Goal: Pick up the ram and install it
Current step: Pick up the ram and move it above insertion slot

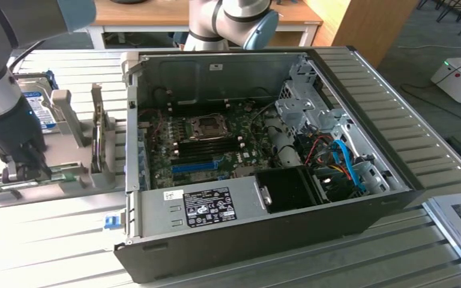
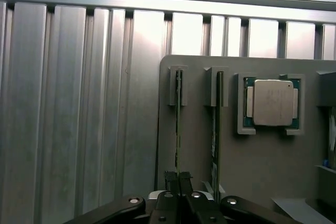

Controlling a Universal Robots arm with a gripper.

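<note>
We see the dark two-fingered gripper [image 2: 178,178] lowered over a flat grey plastic holder tray [image 2: 262,171] that lies on the ribbed silver metal table [image 2: 79,108]. Its fingers [image 2: 171,178] are pinched together on the upper edge of the ram [image 2: 178,124], a slim green circuit-board stick that stands on edge in a narrow slot of the tray. Just beside it, in the neighbouring slot, a second thin green board stick [image 2: 216,124] stands the same way, apart from the fingers. Past that, a square processor chip with a silver lid [image 2: 272,102] lies in its own recess. In the exterior view the tray is at the left, beside the open black computer case [image 1: 295,234], where we make out the green motherboard [image 1: 214,147] with its blue slot [image 1: 194,165].
</note>
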